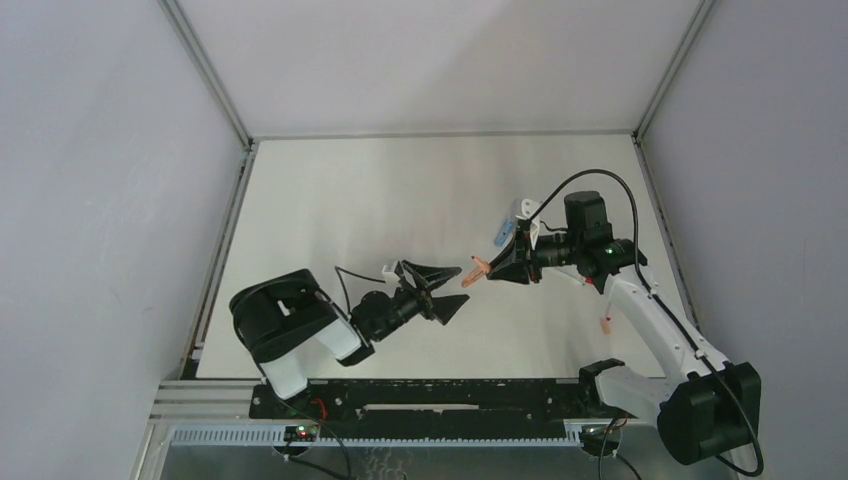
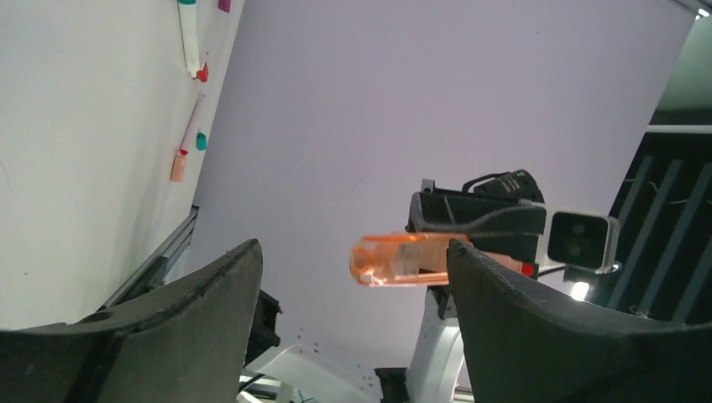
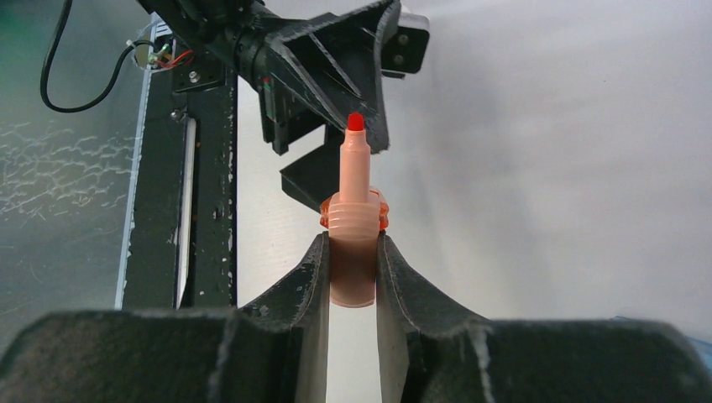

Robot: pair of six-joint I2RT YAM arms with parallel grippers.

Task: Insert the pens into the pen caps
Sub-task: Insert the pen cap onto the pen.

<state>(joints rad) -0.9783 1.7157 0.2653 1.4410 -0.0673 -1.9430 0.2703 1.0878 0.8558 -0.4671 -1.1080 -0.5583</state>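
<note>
Two grippers face each other: the right gripper (image 3: 351,245) clamps a salmon pen (image 3: 353,180), red nib (image 3: 355,122) outward; the left gripper (image 1: 463,284) gapes empty. Centre the pen between its jaws before closing.

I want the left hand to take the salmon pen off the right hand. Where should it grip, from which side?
Probably the ribbed collar, just clear of the right hand; the nib beyond is thin and red-tipped. The salmon pen lies crosswise to the open left hand, so come in side-on across its axis, one finger either side.
</note>
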